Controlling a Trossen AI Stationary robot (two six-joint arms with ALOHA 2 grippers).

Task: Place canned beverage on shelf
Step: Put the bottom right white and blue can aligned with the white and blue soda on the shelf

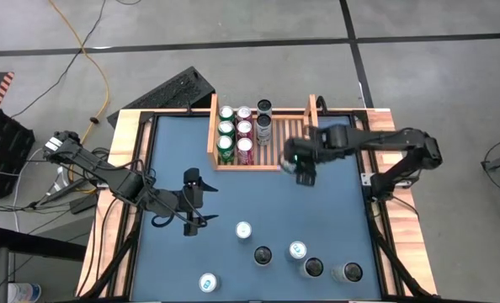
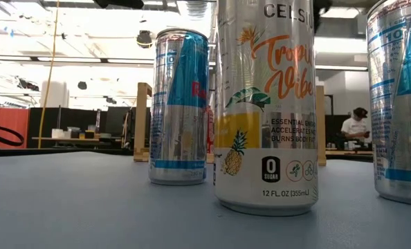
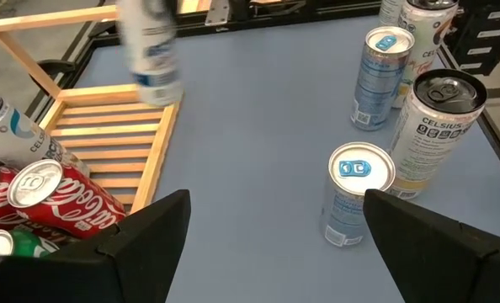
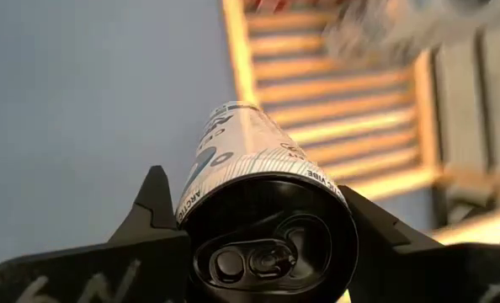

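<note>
Cans are what everything on this blue table (image 1: 334, 210) turns on, and going from left to right across it, the left arm comes first: its left gripper (image 1: 191, 202) hangs over the mat near the table's left-middle, fingers spread wide with nothing between them. From its wrist camera the two dark fingers (image 3: 140, 244) frame a pale blue-topped can (image 3: 353, 202) standing upright just ahead, with a Celsius can (image 3: 439, 126) and another blue-topped one (image 3: 383, 76) behind it. Further right, at the far edge of the table, sits the shelf (image 1: 211, 135), a light-wood slatted tray with low walls. Its left part is filled with upright cans in three rows: green ones (image 1: 226, 143), red ones (image 1: 244, 143), and two dark-topped ones (image 1: 264, 122); the right part of the slats is bare. At the front edge of that bare part, the right gripper (image 1: 302, 166) is clamped on a canned beverage (image 4: 263, 210), a silver can with a black top; in the wrist picture the shelf's slats (image 4: 351, 93) lie just beyond the can. Nearer the front of the table, six more loose cans (image 1: 296, 250) stand scattered, well apart from the shelf. From table height, a tall Celsius can (image 2: 266, 104) fills the foreground between two silver-and-blue ones (image 2: 180, 104).
</note>
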